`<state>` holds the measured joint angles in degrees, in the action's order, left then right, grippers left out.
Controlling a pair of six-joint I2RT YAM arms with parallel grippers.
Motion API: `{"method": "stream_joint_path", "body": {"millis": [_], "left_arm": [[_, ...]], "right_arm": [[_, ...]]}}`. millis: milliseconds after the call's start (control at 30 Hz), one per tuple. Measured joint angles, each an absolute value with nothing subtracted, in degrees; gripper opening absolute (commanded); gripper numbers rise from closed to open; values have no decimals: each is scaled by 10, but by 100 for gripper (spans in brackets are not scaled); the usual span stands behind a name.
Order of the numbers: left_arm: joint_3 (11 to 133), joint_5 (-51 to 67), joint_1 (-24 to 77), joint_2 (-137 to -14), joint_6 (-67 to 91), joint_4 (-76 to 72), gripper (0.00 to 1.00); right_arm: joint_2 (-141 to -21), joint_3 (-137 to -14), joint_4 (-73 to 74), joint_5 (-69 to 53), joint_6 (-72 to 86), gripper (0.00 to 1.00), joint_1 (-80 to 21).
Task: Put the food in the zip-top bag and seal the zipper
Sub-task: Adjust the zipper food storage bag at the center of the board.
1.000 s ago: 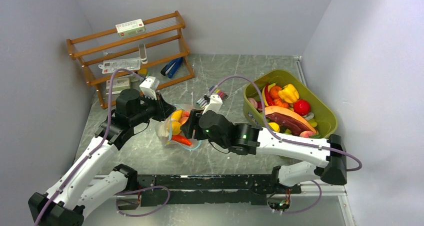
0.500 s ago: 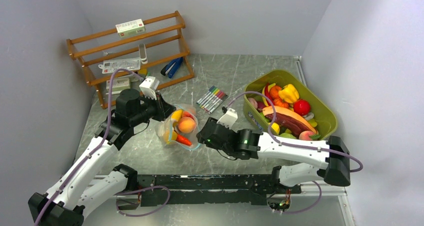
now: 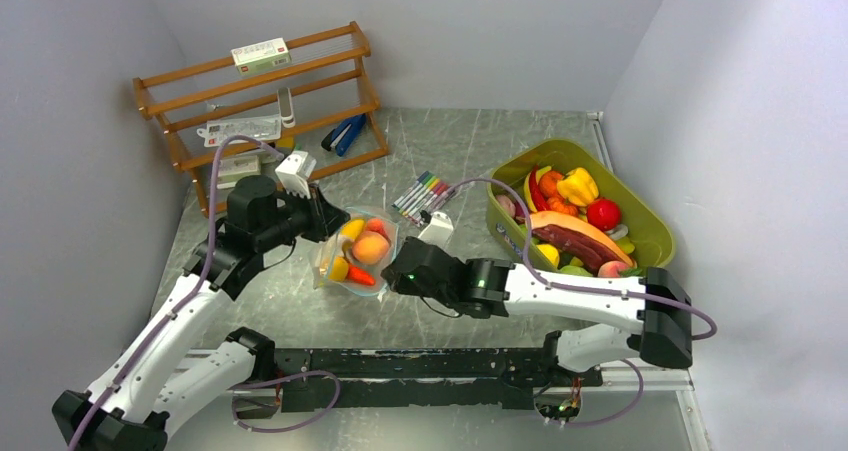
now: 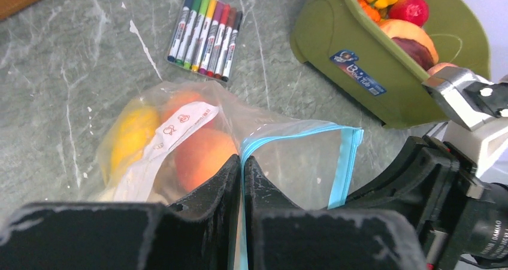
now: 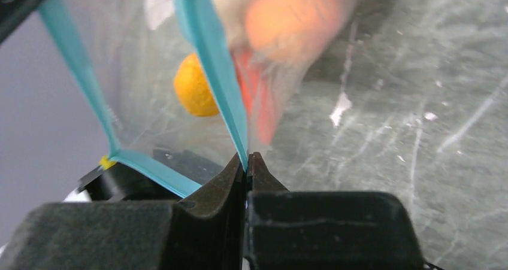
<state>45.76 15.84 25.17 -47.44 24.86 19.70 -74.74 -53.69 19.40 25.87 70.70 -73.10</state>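
— Left wrist, entry one: left gripper (image 4: pixel 241 162)?
— Clenched on zipper (image 4: pixel 346 162); zip-top bag (image 4: pixel 287 168), food (image 4: pixel 200 153) inside, lies just beyond its tips.
— Entry two: right gripper (image 5: pixel 247 160)?
— Likewise pinching it. Step: sealing. Next, likely a slide along the track.

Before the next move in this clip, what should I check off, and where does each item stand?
1. Grip of the left hand on the zipper: ok, shut on it.
2. Grip of the right hand on the zipper: ok, shut on it.
3. The food sits inside the bag: ok.
4. The zipper pressed shut along its whole length: cannot tell.
5. The markers lie apart from the bag: ok.
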Motion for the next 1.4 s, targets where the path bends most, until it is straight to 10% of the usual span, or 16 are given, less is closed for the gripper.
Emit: {"method": "stream_joint_path", "body": {"millis": [1400], "left_arm": [[434,162,252,-364,415,246,7]], "right_arm": [[-834,-690,109,-23,213,3,-573]]}}
